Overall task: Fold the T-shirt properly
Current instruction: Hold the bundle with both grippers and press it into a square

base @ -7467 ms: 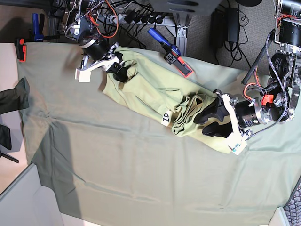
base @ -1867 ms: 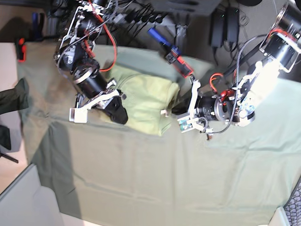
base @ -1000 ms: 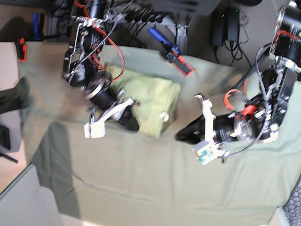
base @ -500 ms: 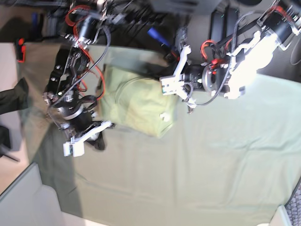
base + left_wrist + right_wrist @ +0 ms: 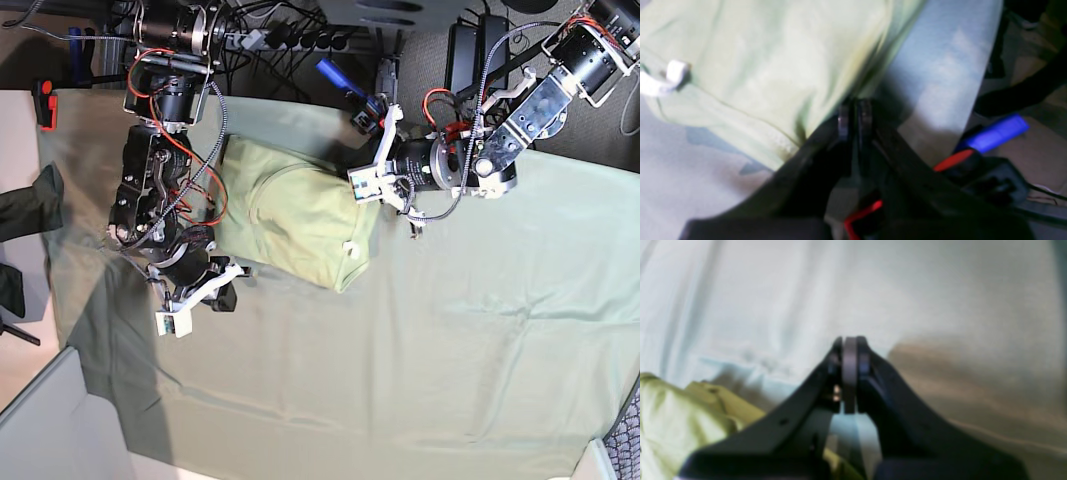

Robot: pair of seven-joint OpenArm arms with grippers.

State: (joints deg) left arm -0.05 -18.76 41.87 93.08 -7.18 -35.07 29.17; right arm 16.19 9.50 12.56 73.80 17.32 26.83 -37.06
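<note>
The T-shirt [image 5: 290, 212] lies folded into a pale yellow-green rectangle on the dull green table cloth [image 5: 420, 360], with a white tag at its near right corner. My left gripper [image 5: 358, 172] is shut, its tips [image 5: 853, 115] hovering over the shirt's far right edge [image 5: 773, 66]; I see no cloth pinched between them. My right gripper [image 5: 225, 296] is also shut and holds nothing. It sits just off the shirt's near left corner. In the right wrist view its tips [image 5: 849, 356] hang over bare table cloth, with the T-shirt [image 5: 670, 413] at lower left.
A blue clamp [image 5: 345, 82] and a red-and-black clamp [image 5: 380, 125] sit at the table's back edge close to my left gripper, the blue one also in the wrist view [image 5: 993, 135]. Another red clamp [image 5: 44, 105] grips the far left corner. Cables hang behind.
In the last second my left arm moved only slightly at the shirt's far right edge. My right gripper moved slightly right, just off the shirt's near left corner.
</note>
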